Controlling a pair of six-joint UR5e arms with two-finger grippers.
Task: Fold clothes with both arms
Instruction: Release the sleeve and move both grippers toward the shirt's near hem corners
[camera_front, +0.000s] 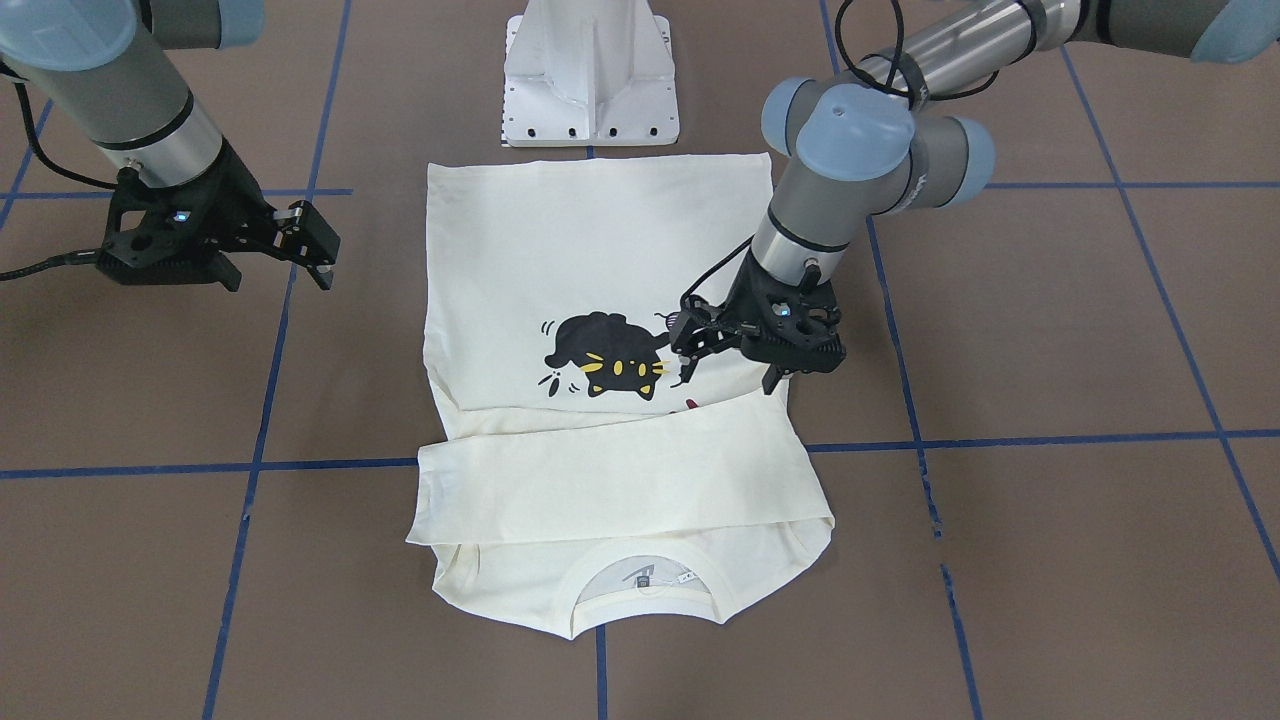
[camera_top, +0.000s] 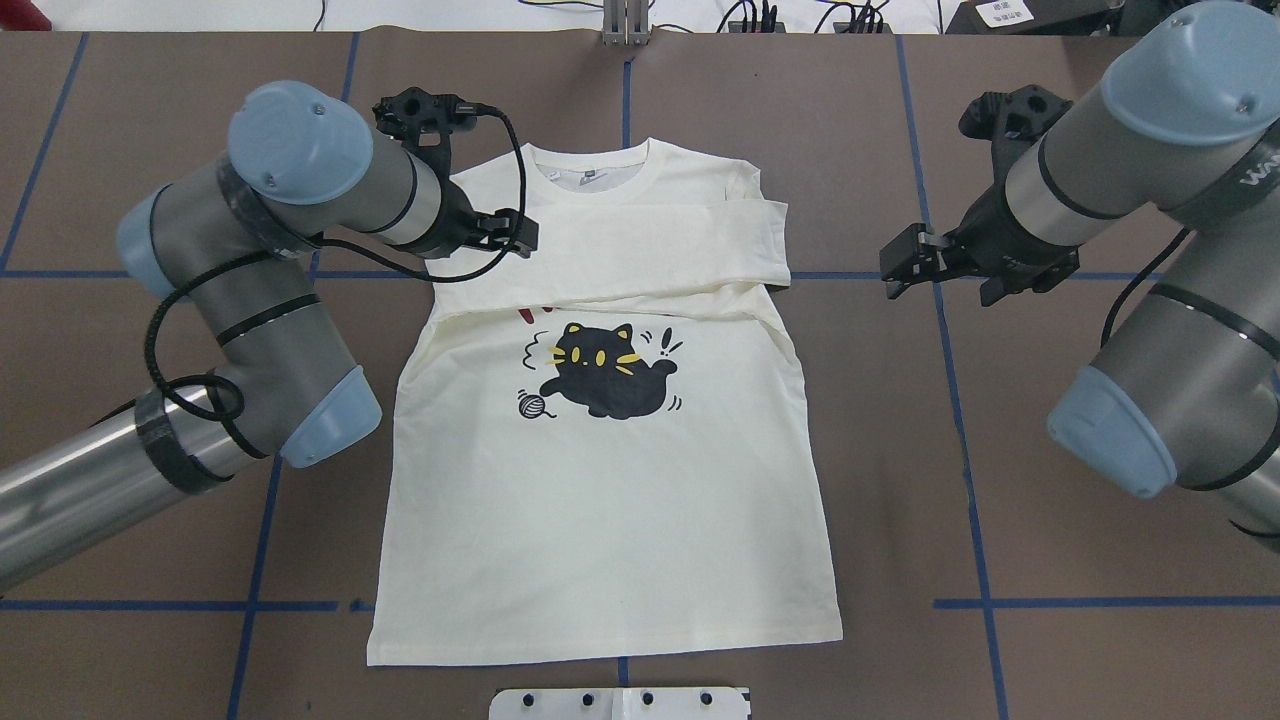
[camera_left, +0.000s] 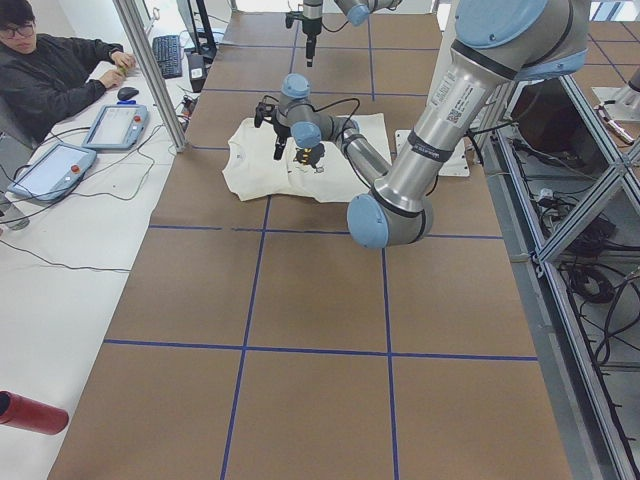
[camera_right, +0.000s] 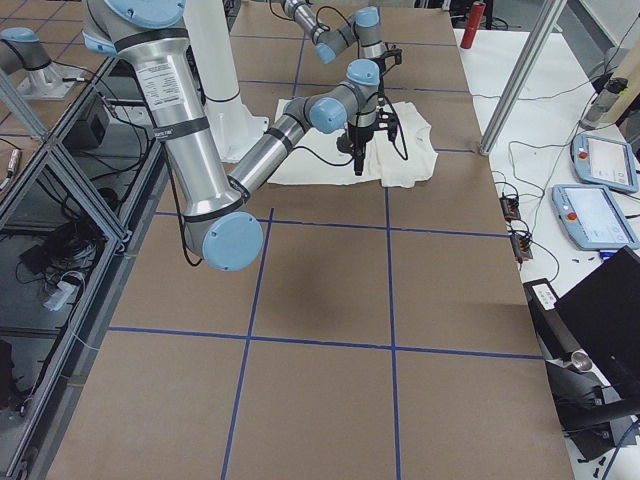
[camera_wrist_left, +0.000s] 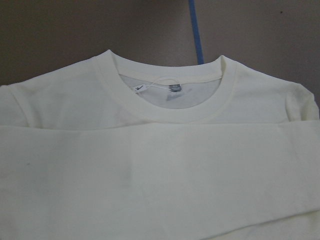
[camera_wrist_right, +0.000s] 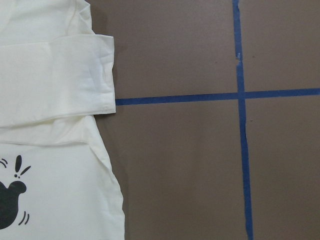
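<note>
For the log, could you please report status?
Left arm over shirt, jaws open; right arm beside it, jaws open. Sleeve folded across chest. Nothing in the way.

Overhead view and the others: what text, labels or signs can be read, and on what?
"WA", cut off by the frame edge: on the right arm.
Red lettering on the shirt: mostly hidden under the folded sleeve, unreadable.
Neck label: too blurred to read.
Sticker on the left arm: too small to read.
</note>
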